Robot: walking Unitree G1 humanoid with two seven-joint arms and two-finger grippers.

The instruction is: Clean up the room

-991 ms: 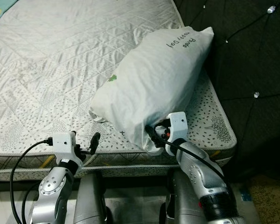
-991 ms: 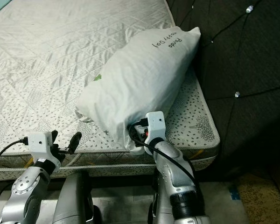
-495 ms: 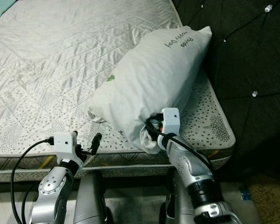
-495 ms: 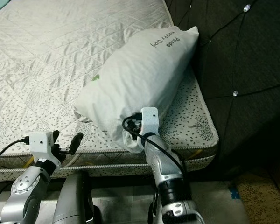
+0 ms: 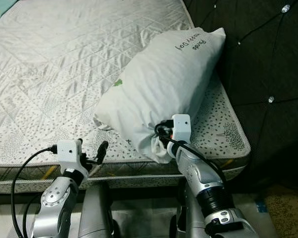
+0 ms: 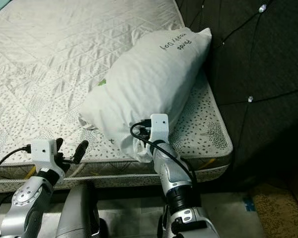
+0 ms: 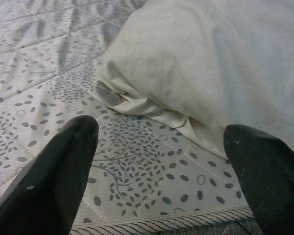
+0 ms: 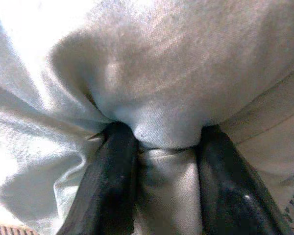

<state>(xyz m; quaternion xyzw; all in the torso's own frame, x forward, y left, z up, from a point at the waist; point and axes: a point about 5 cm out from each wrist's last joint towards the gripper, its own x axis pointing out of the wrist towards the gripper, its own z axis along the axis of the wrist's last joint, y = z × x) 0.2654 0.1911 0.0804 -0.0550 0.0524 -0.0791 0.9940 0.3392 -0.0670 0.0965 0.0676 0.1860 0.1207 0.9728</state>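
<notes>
The bare mattress (image 5: 64, 74) carries the white pillow (image 5: 164, 84) at its front right corner, where the right gripper (image 8: 161, 161) has its fingers closed on only a fold of pillowcase, which may slip out, while the left gripper (image 7: 161, 171) waits wide open.

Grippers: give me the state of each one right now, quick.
Left gripper: open, holding nothing, by the mattress edge.
Right gripper: fingers closed on a fold of the white pillow.

A white pillow (image 5: 161, 84) lies on the quilted, leaf-patterned mattress (image 5: 54, 69).
</notes>
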